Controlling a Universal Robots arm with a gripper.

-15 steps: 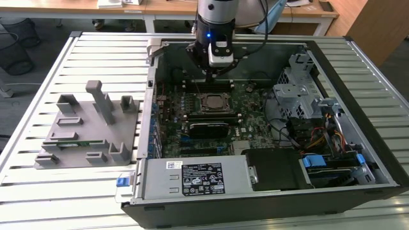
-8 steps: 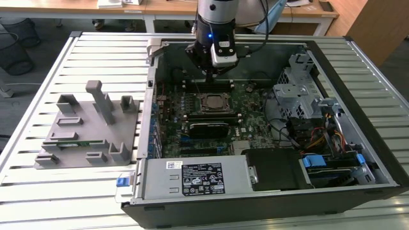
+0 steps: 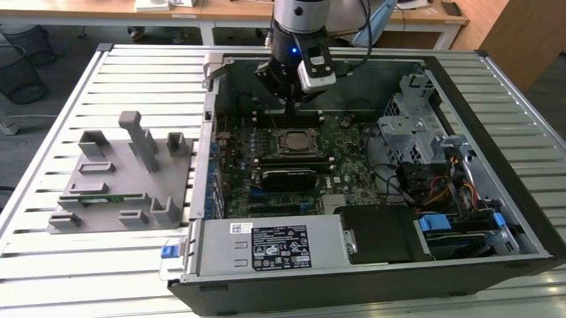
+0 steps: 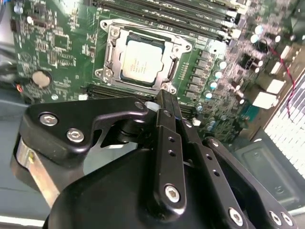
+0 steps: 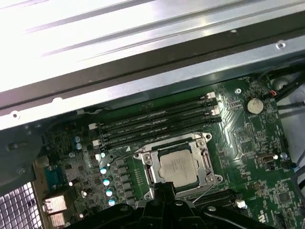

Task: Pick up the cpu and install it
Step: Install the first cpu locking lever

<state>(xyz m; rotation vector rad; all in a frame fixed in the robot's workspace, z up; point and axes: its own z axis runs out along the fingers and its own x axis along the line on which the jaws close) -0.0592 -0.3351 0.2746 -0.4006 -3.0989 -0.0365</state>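
Slatted metal desk carries an open computer case, with office floor beyond.

Exterior view: my claw hangs point-down inside the case, over the green motherboard. The cpu lies below the claw and apart from it, inside the metal socket frame. A grey parts fixture sits on the desk well off to one side of the claw, outside the case.

Second wrist view: the claw looks drawn together at its tip, with nothing in its grip. Beyond the tip, the cpu rests silvery side up and seems level within the socket frame.

First wrist view: the claw sits just short of the socket, and the cpu is just past its tip. Black memory slots run farther out.

I judge the chip to be seated and the claw free of it. To do this well, I would keep the claw plumb, move slowly, and avoid brushing the frame's edges or dragging sideways across the chip.
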